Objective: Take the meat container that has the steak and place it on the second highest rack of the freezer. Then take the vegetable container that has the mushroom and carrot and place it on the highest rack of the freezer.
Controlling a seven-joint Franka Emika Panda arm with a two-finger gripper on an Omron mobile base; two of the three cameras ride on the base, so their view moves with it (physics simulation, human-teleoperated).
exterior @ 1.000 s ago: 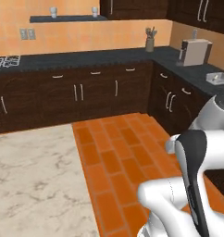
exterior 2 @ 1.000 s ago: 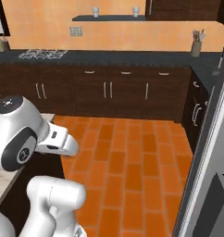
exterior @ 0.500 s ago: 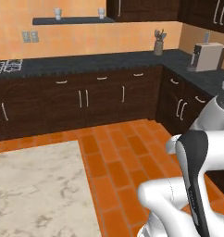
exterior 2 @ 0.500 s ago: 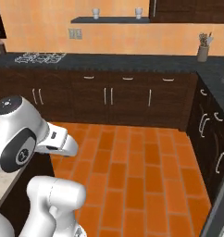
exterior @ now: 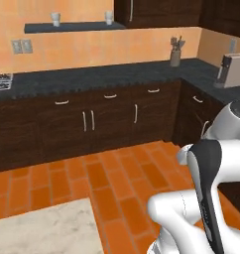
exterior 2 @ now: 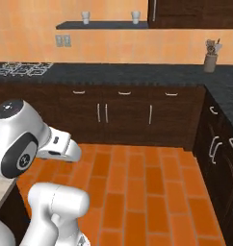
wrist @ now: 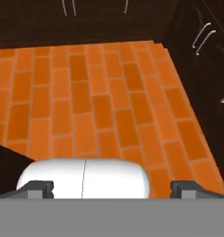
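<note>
Gripper (wrist: pixel 112 187) spread wide, holding nothing, over the orange brick floor (wrist: pixel 100 97). No task item near it. No readable writing. Dark cabinets (exterior: pixel 92 124) rise behind the floor under a black countertop (exterior: pixel 102 74); a utensil holder (exterior: pixel 175 55) sits on that countertop, two cups (exterior: pixel 55 19) on the shelf (exterior: pixel 72 26) above it.

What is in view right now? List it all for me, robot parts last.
Base cabinets: one L-shaped run, dark brown, along the back and right walls.
Countertop: one, black speckled, atop the cabinets.
Wall shelf: one, dark, on the orange wall.
Cups: two, pale, on the shelf.
Utensil holder: one, grey-brown, back corner of the counter.
Coffee machine: one, beige, right counter.
Stove burners: pale grates, left end of the counter.
Wall outlets: two, grey.
Floor: orange brick.
Marble surface: one, pale, lower left.
Hand: open, empty, dark tips.
</note>
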